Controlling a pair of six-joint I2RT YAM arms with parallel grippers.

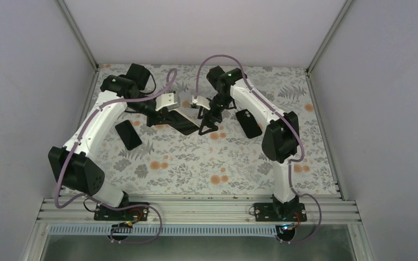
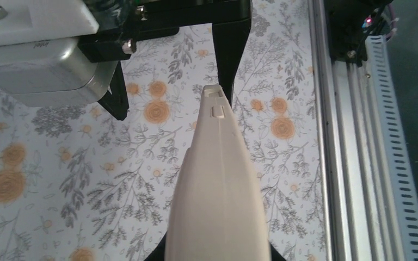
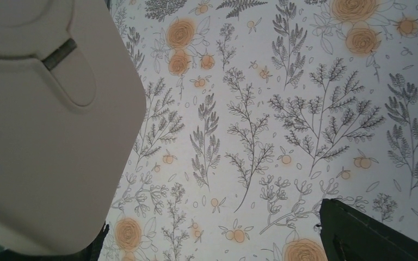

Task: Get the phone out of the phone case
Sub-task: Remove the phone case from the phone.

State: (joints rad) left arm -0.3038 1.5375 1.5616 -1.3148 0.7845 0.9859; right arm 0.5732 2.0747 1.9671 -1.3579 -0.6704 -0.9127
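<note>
Above mid-table, the left gripper (image 2: pixel 217 255) clamps the case (image 2: pixel 217 190), the right gripper (image 1: pixel 207 122) gapes empty alongside, and the phone (image 1: pixel 180 122) apparently remains inside.

The counter (image 1: pixel 196 168) is white, with grey leaves and orange flowers. The case (image 2: pixel 217 185) is plain cream-beige. The left slab (image 1: pixel 128 135) and the right slab (image 1: pixel 249 123) are black. The arms (image 1: pixel 100 117) are white with black joints, and the cables (image 1: pixel 217 57) are mauve.

no readable text, labels, brands or numbers anywhere in three views.
</note>
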